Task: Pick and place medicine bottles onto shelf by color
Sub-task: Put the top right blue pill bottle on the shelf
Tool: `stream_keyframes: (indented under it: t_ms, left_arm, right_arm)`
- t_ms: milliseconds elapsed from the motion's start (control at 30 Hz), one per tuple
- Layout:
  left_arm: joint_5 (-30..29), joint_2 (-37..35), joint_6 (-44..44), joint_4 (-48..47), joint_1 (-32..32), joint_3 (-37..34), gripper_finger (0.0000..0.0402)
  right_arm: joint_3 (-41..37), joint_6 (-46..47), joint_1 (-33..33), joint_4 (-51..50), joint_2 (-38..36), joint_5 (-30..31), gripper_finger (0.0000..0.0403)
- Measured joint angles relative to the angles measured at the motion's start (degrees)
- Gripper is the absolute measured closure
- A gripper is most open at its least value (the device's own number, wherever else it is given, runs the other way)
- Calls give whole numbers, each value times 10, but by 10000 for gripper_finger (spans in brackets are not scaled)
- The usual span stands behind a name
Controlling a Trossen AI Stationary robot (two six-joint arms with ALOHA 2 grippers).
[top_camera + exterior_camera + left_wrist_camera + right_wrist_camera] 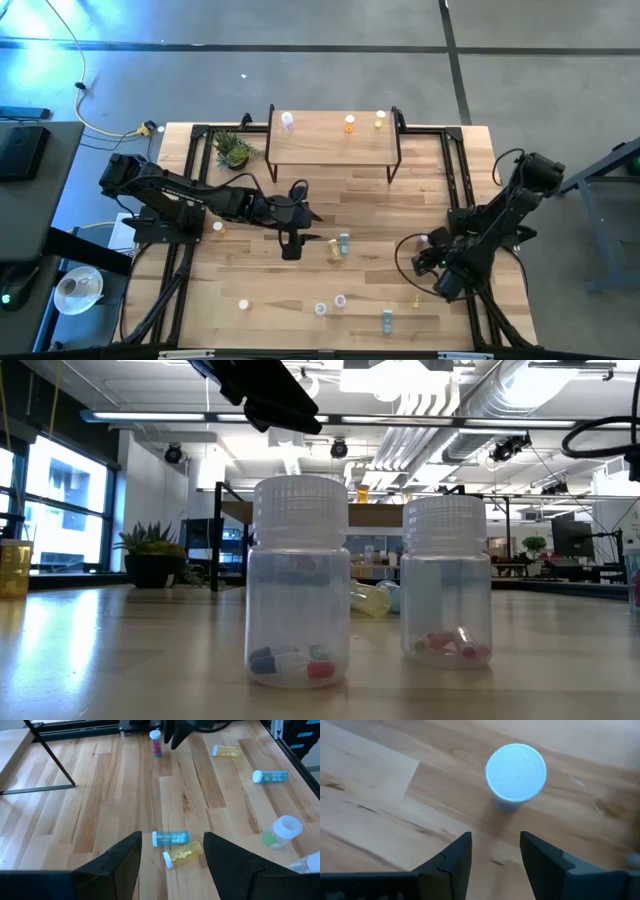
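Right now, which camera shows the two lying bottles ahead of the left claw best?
The left wrist view: the blue bottle and yellow bottle lie side by side beyond the open left claw. The high view shows them tiny; the low view barely shows them behind upright bottles; the right wrist view doesn't.

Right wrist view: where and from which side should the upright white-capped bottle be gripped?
Grip the bottle across its round cap, coming straight down from above: it stands upright, cap facing the open right gripper, nothing crowding its sides.
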Motion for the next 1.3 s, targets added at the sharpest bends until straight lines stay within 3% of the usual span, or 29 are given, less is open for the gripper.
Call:
stream_keyframes:
  t_ms: [633, 867, 1300]
  left_arm:
    - [0, 0, -2, 0, 0, 0, 199]
    - [0, 0, -2, 0, 0, 0, 199]
    - [0, 0, 0, 0, 0, 0, 199]
  right_arm:
    - [2, 2, 1, 0, 141, 77, 244]
    - [1, 4, 1, -1, 156, 95, 248]
    - [1, 2, 0, 6, 157, 105, 322]
